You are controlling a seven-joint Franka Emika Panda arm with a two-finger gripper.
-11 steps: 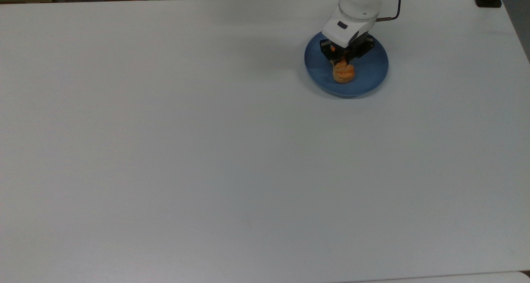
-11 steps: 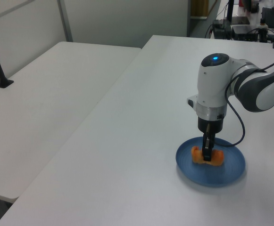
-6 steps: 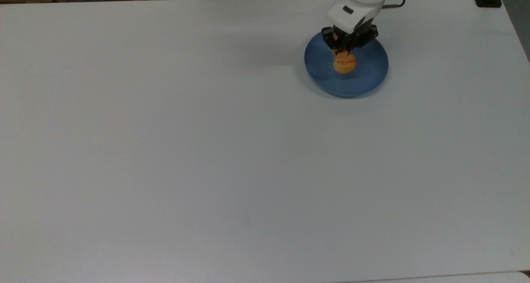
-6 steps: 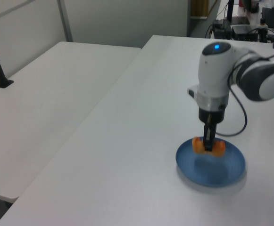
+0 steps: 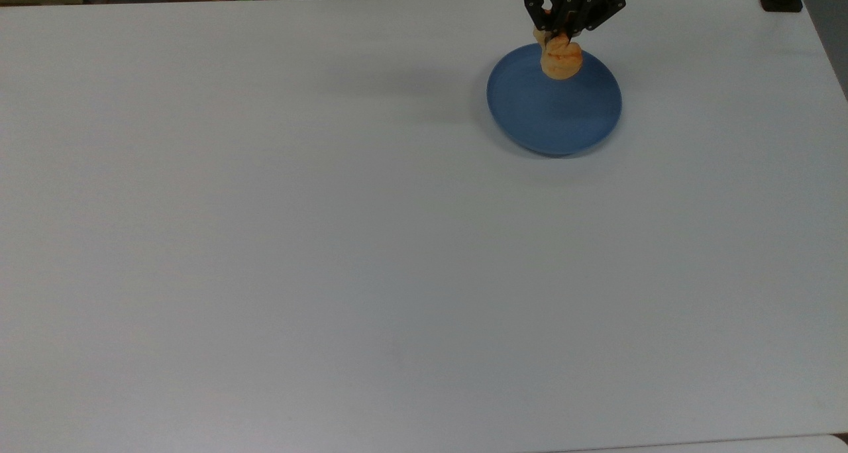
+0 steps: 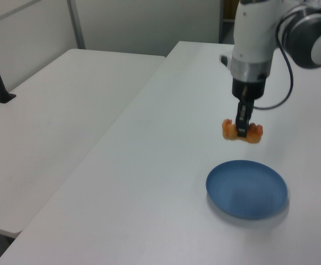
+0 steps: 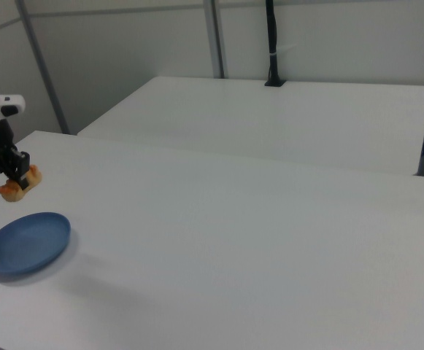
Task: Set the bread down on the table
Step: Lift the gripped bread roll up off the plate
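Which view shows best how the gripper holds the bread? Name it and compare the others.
The left view: the gripper pinches the bread at its middle, above the blue plate. The top view sees the bread from above; the right view shows it small at the edge.

Arm body: glossy white cylindrical shell on the last link, with a dark grey band at the joint behind it, seen in the left view. A metallic grey ring closes the shell's lower end. Below the ring, the gripper [image 6: 241,131] is black, narrow and angular; the top view shows its black housing [image 5: 574,2] with open cut-outs. A thin black cable loops off the shell's side beside the ring. A small white tab juts from the shell in the right view.
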